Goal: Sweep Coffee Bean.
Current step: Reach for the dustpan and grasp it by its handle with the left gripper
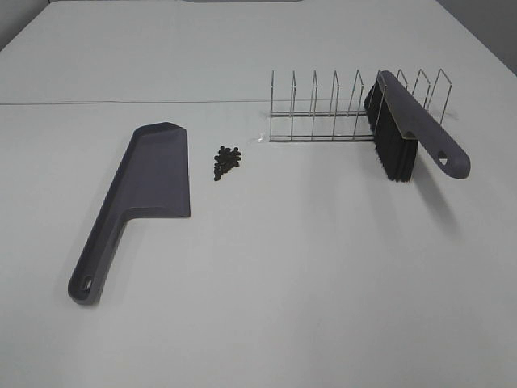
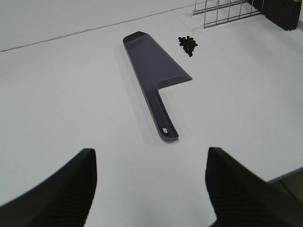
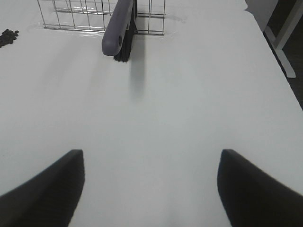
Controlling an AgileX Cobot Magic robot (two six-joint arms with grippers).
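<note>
A small heap of dark coffee beans (image 1: 227,161) lies on the white table, just right of the grey dustpan (image 1: 137,198), which lies flat with its handle toward the near edge. The grey brush (image 1: 412,125) with black bristles leans in the wire rack (image 1: 347,105) at the right. Neither arm appears in the high view. In the left wrist view my left gripper (image 2: 150,187) is open, well short of the dustpan (image 2: 154,71) handle, with the beans (image 2: 188,44) beyond. In the right wrist view my right gripper (image 3: 150,189) is open, some way from the brush (image 3: 118,28).
The wire rack (image 3: 94,14) stands at the back right of the table. The table's right edge (image 3: 270,52) drops off beside the right gripper, with a table leg beyond. A seam line crosses the table behind the dustpan.
</note>
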